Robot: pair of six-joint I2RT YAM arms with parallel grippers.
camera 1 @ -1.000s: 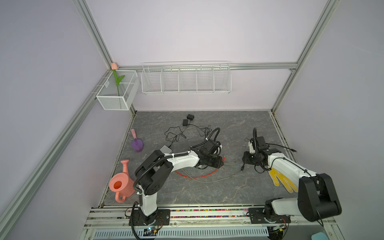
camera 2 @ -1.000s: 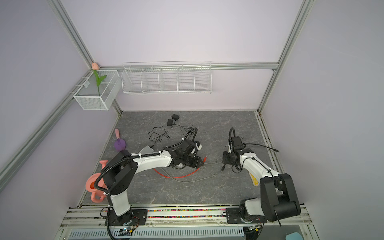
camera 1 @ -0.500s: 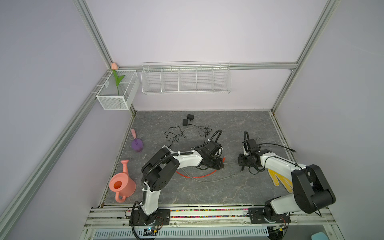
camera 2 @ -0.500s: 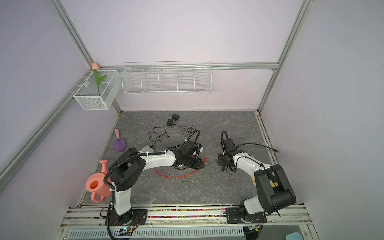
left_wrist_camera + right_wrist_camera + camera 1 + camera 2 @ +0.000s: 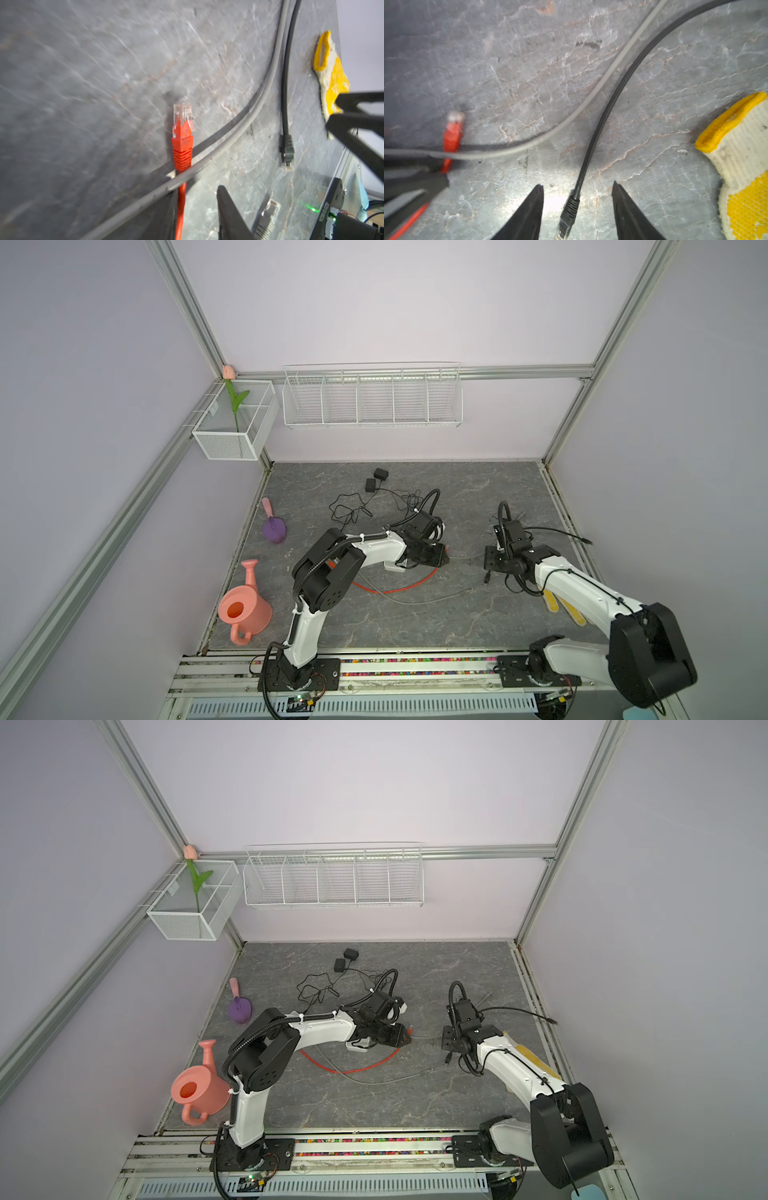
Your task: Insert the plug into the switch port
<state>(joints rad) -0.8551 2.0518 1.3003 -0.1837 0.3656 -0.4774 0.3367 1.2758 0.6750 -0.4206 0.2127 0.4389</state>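
On the grey counter point(image 5: 415, 626), the right hand point(image 5: 578, 185) is held open astride the black plug point(image 5: 568, 214), laid flat right of centre in both top views. The red cable point(image 5: 180, 203) is straddled by the left hand point(image 5: 197, 189); pinched or not can't be told. Light, a bit fragile: best taken by the ribbed boot point(image 5: 571, 204).

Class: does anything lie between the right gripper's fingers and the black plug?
Nothing visible does. The black plug lies inside the open right gripper, touching neither finger; the grey cable passes beyond, clear of both.
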